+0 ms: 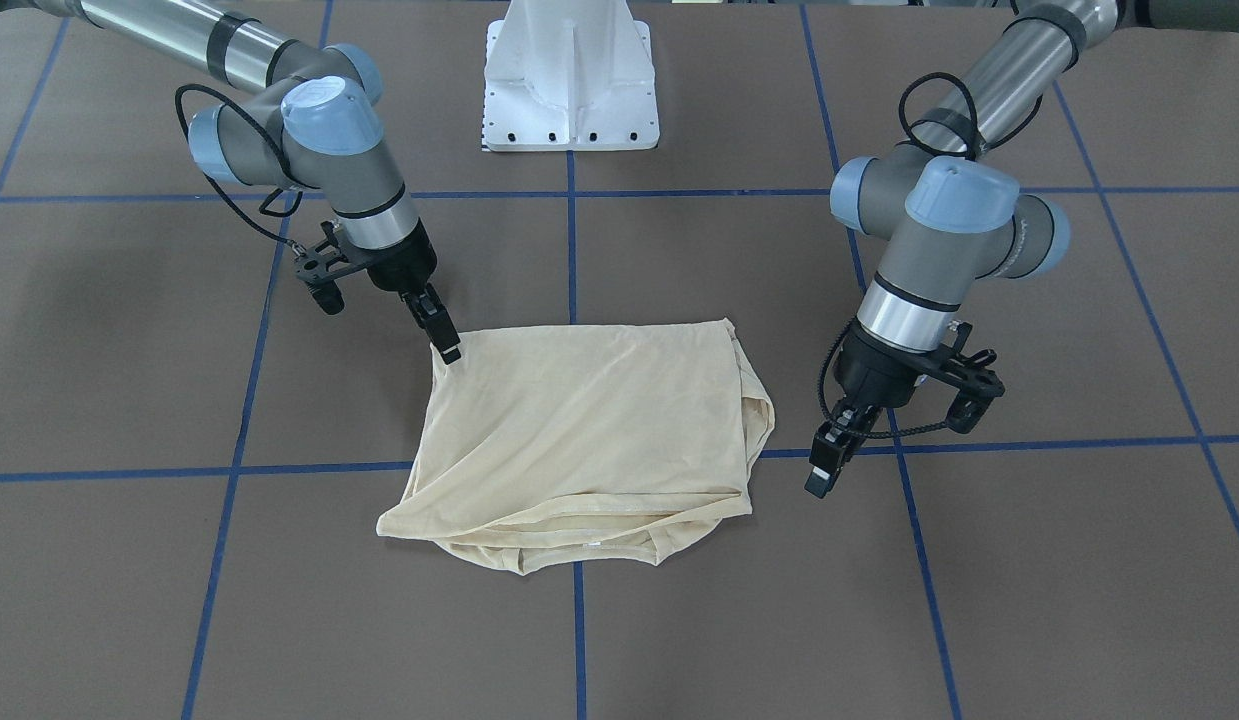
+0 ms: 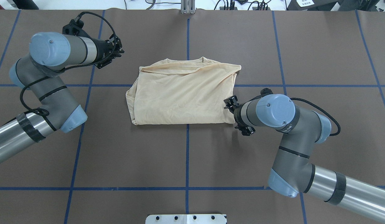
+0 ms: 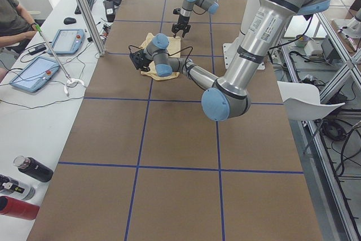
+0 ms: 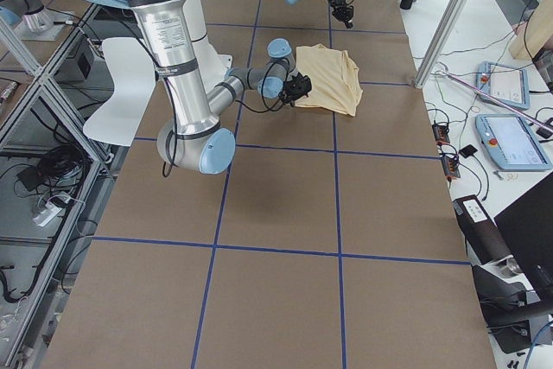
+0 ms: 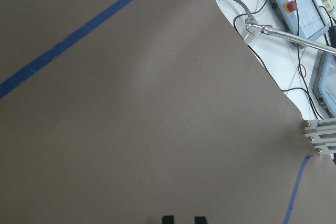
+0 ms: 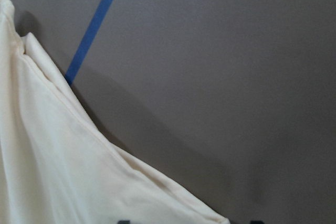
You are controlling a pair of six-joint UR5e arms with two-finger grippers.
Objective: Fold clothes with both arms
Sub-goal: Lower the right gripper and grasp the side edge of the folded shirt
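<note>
- table [image 1: 979, 600]: brown surface, gridded with blue tape lines [image 1: 571, 250].
- left arm [image 1: 939, 230] and right arm [image 1: 329, 150]: reach in from opposite sides of the garment.
- t-shirt [image 1: 589, 420]: pale cream-yellow, folded to a rough rectangle, lying at table centre across a tape crossing, layered edges on the side away from the robot.
- right gripper [image 1: 447, 345]: jaws spread wide, tips down at the shirt's robot-side corner. wrist view shows that corner lying between the two tips. contact with the cloth cannot be told.
- left gripper [image 1: 821, 475]: jaws drawn narrow, slim gap, nothing in it. stands off the shirt's opposite side edge, near but apart, bare table beneath.
</note>
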